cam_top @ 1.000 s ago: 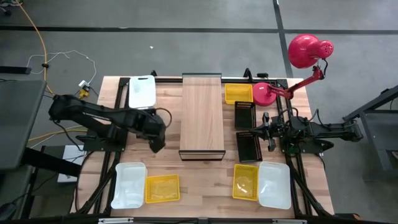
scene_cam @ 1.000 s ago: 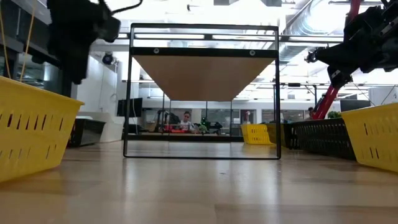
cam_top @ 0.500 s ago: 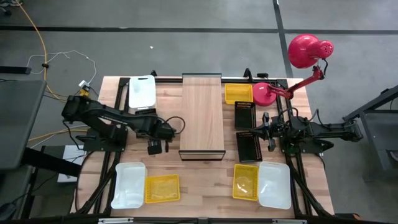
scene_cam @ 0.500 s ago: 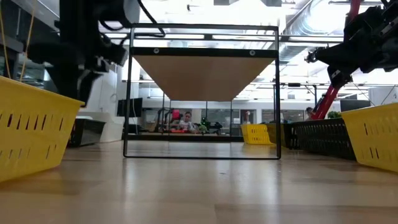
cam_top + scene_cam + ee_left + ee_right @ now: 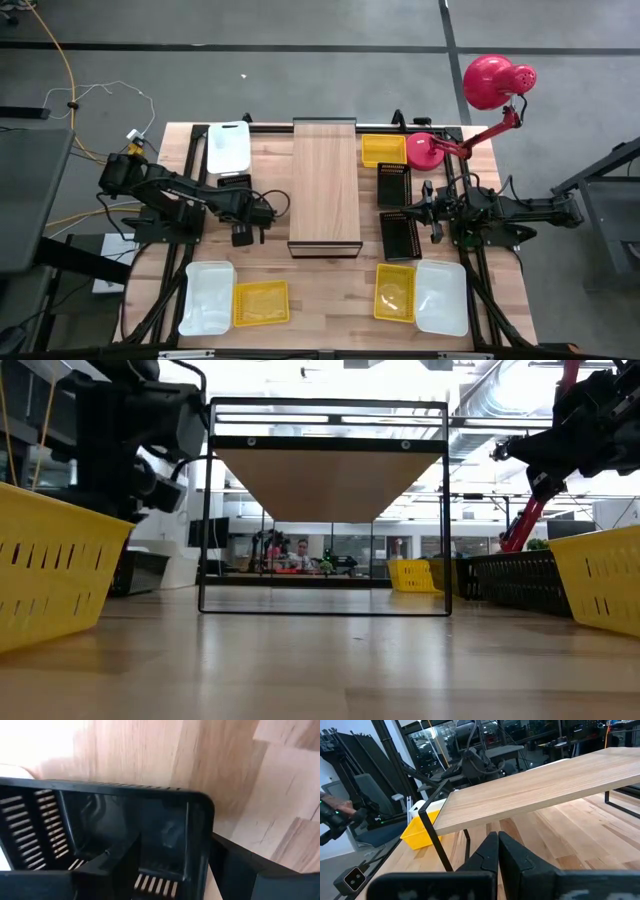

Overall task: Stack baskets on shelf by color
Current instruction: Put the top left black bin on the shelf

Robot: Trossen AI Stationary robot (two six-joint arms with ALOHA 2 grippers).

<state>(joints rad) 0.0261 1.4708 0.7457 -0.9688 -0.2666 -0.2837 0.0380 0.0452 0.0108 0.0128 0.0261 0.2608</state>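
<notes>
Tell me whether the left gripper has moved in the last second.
Yes. The left gripper has edged away from the shelf, toward the black basket beside it.

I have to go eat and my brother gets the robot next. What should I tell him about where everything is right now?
Left hand: low at the black basket left of the shelf, fingers apart astride its wall, apparently not gripping yet.
Right hand: shut, empty, hovering right of the shelf beside two more black baskets.
White baskets and yellow baskets lie on the table.
Done: nothing on the shelf.
Left: stack every basket there by colour.
</notes>
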